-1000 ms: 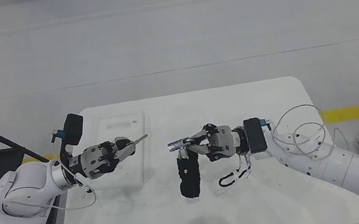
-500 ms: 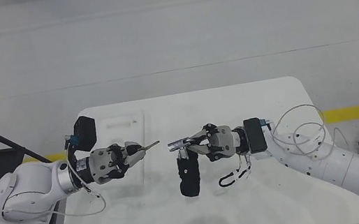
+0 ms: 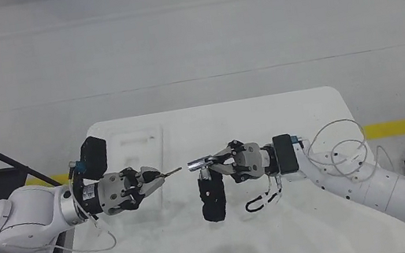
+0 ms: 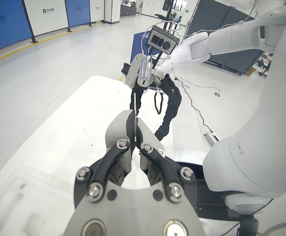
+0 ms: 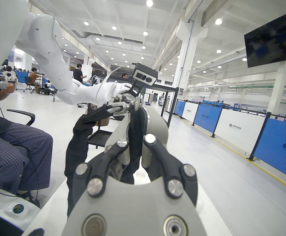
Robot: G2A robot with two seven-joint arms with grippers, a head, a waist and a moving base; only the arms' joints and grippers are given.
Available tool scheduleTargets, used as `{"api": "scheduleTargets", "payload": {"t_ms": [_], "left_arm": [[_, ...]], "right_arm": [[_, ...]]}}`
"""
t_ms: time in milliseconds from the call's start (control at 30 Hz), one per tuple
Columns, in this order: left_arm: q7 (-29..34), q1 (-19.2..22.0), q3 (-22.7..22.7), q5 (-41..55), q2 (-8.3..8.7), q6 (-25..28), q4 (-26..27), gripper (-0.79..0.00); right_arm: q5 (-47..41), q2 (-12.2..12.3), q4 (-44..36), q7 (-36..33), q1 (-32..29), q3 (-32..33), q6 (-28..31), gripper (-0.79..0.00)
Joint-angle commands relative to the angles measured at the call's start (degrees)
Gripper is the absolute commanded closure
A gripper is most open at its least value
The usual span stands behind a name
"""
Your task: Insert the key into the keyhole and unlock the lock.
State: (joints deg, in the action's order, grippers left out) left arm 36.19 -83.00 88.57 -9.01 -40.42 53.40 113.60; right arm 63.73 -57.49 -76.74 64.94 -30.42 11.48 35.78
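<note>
key [image 4: 135, 107] sat pinched edge-on in the left gripper [image 4: 133, 121], its blade aimed at the keyhole [image 4: 143, 83], near but apart. the right gripper [image 3: 220, 160], clamped on the lock [image 4: 144, 71], held it above the table [image 3: 289, 121], presenting the keyhole for insertion.

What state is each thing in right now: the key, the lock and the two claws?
left gripper, shut on the key.
right gripper, shut on the lock.
key, tip aimed at the keyhole, not yet inserted.
lock, held above the table, keyhole empty.
black cable, hanging from the lock.
</note>
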Motion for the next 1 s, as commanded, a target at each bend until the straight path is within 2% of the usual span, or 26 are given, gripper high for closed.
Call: {"api": "scheduleTargets", "payload": {"t_ms": [0,467,967], "left_arm": [[0.09,-0.32,0.30,-0.09,0.04,0.27,0.18,0.000],[-1.74,0.13,-0.60,-0.81,-0.23,1.02,-1.07,0.000],[-3.24,5.20,-5.33,-2.54,-0.94,3.90,-2.67,0.000]], "right_arm": [[-0.03,0.10,0.18,-0.94,-0.78,0.95,0.66,0.000],[0.45,-0.15,-0.78,-0.20,-6.58,6.49,3.77,0.000],[0.45,-0.15,-0.78,-0.20,-6.58,6.49,3.77,0.000]]}}
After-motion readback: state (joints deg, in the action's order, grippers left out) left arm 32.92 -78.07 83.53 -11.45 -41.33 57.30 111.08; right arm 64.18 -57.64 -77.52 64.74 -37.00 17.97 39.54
